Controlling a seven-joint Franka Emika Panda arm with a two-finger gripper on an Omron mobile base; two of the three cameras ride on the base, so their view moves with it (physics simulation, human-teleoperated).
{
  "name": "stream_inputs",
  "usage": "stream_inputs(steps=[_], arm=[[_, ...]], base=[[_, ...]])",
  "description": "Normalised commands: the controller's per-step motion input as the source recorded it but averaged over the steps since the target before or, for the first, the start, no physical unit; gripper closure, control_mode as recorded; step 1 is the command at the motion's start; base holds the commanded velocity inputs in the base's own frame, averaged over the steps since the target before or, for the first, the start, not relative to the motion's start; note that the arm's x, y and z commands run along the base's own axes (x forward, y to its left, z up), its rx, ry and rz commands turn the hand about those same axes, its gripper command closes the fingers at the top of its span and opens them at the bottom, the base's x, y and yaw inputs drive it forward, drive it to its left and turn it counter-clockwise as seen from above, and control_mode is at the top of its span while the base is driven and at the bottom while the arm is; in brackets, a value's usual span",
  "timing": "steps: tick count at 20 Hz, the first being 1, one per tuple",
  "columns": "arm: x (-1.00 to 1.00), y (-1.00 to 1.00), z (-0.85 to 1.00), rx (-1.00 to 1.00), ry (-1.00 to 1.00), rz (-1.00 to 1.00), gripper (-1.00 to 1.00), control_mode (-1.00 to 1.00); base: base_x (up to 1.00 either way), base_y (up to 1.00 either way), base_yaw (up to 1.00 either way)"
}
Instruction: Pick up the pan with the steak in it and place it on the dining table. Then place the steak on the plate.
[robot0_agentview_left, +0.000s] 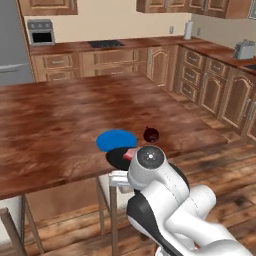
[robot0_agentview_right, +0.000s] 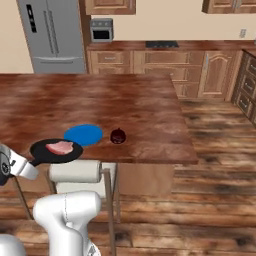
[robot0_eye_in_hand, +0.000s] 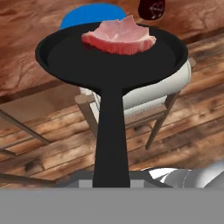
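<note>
The black pan (robot0_eye_in_hand: 111, 54) hangs level in the air at the near edge of the dining table (robot0_agentview_right: 100, 100), partly over a chair. My gripper (robot0_agentview_right: 20, 166) is shut on the end of its straight handle (robot0_eye_in_hand: 111, 135). The pinkish-red steak (robot0_eye_in_hand: 119, 36) lies in the far half of the pan. Just beyond the pan, the blue plate (robot0_eye_in_hand: 87, 12) rests flat on the table. From the sides, the pan (robot0_agentview_right: 56, 151) with the steak (robot0_agentview_right: 60, 147) sits just near of the plate (robot0_agentview_right: 83, 134). My arm covers the right part of the pan (robot0_agentview_left: 116, 157) in the left base view.
A small dark red mug (robot0_agentview_right: 118, 135) stands on the table right of the plate. A white-cushioned chair (robot0_agentview_right: 75, 172) is tucked under the table edge below the pan. Wood counters with a stovetop (robot0_agentview_right: 161, 44) and a fridge (robot0_agentview_right: 55, 35) line the back wall.
</note>
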Motion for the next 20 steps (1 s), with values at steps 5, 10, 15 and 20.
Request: stream_inputs(steps=[5, 10, 15, 20], arm=[[0.0, 0.0, 0.0, 0.0, 0.0, 0.0, 1.0, 1.0], [0.0, 0.0, 0.0, 0.0, 0.0, 0.0, 1.0, 1.0], [0.0, 0.0, 0.0, 0.0, 0.0, 0.0, 1.0, 1.0], [0.0, 0.0, 0.0, 0.0, 0.0, 0.0, 1.0, 1.0]], base=[[0.04, 0.34, -0.06], [0.12, 1.0, -0.09], [0.01, 0.39, -0.03], [0.37, 0.02, -0.02]])
